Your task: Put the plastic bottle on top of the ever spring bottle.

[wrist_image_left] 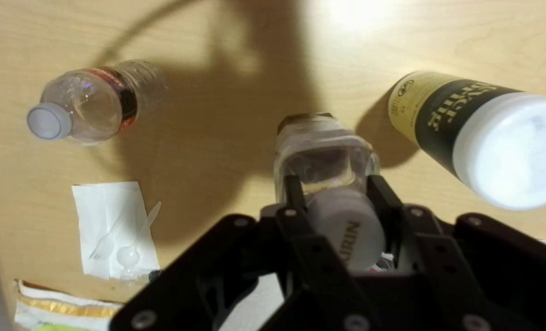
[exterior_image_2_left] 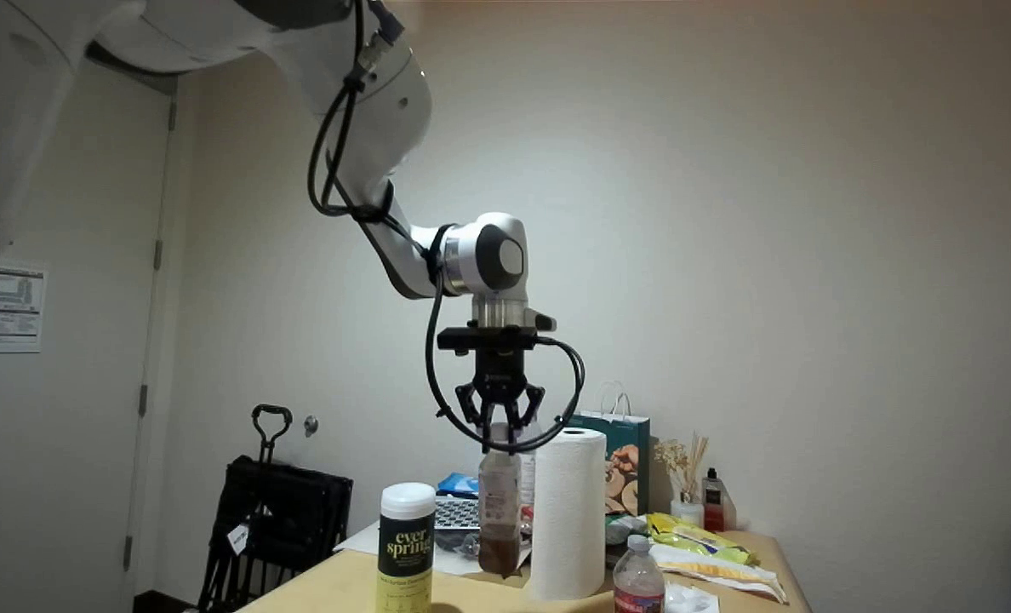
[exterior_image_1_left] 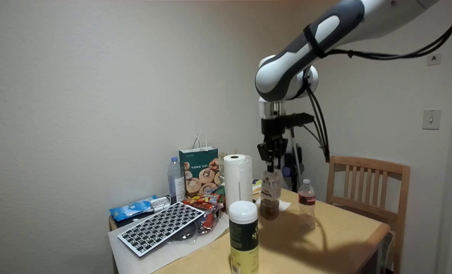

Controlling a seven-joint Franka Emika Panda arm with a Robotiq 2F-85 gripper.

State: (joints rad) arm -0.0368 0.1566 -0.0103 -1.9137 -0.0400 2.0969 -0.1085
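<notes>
Black two-fingered gripper points straight down, fingers pinching the neck of the slim clear plastic bottle, brown in its lower part, white cap lettered KIRIN. Bottle upright over the inner part of the pale wooden desk, well in from the edges; base appears clear of the surface.

Ever spring bottle: cylindrical, broad white cap, dark label band above a yellow-green part. Stands upright, apart from the gripped bottle; in an exterior view, toward the desk's left edge.

Upright white paper towel roll near the gripped bottle. Red-labelled clear plastic bottle, pale cap, upright, toward the desk's right corner in an exterior view.

White napkin with small pale plastic cutlery: toward the desk's left edge, wrist view.

Black-and-white checkered board tilted over a white sheet, left desk edge in an exterior view. Green paper bag, mushroom print, stands beyond it.
</notes>
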